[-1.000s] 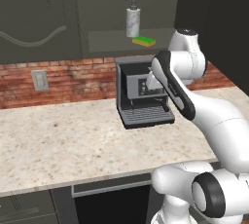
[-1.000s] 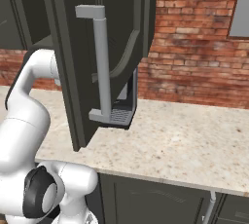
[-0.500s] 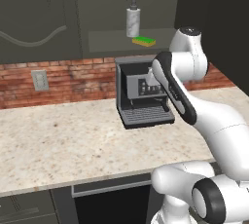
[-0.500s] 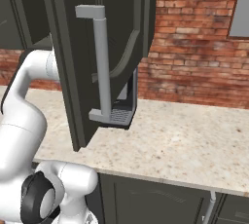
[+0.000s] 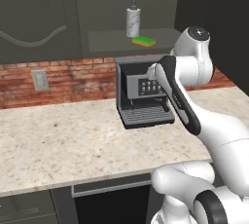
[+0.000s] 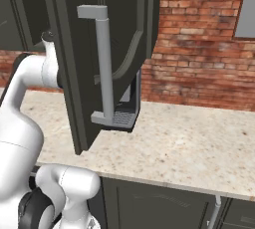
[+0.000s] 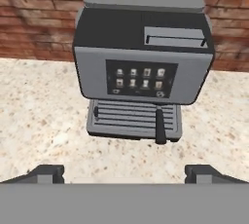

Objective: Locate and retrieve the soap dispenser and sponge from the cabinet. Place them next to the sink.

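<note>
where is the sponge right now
In the left base view the sponge lies on the open cabinet shelf, just right of the soap dispenser and above the coffee machine on the counter.

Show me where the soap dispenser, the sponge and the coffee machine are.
soap dispenser (image 5: 133, 22), left base view, on its marbled body.
sponge (image 5: 144, 41), left base view, on its green top.
coffee machine (image 7: 141, 78), hand view, on its button panel.

No readable text; coffee machine (image 7: 141, 67) panel shows small white icons, illegible.
</note>
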You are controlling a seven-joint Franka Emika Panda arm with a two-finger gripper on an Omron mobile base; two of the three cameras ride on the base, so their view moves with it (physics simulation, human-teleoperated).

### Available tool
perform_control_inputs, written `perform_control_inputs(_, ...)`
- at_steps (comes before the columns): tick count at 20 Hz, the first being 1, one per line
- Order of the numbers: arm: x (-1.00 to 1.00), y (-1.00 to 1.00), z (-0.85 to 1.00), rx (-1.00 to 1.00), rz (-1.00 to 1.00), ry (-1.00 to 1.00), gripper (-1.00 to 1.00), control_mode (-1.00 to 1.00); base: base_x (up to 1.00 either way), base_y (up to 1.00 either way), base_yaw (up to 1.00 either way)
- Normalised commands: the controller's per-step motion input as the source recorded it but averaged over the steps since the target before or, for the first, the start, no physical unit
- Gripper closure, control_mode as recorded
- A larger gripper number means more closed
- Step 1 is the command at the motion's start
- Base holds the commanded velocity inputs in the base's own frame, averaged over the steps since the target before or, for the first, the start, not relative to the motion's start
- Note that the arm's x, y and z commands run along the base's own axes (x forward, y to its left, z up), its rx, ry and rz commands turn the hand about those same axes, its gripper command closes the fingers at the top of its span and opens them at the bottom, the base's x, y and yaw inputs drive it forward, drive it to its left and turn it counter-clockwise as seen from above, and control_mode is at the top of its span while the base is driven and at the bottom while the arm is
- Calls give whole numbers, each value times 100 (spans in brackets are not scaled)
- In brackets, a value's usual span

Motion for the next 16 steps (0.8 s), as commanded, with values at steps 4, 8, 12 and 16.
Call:
perform_control_inputs(4, 1, 0, 38, 0, 0, -7, -100, -100, 0, 0, 0)
perform_control_inputs(8, 6, 0, 30, 0, 0, -6, -100, -100, 0, 0, 0)
perform_control_inputs(12, 7, 0, 22, 0, -2, -13, -100, -100, 0, 0, 0)
perform_control_inputs(16, 13, 2, 23, 0, -5, -11, -100, -100, 0, 0, 0)
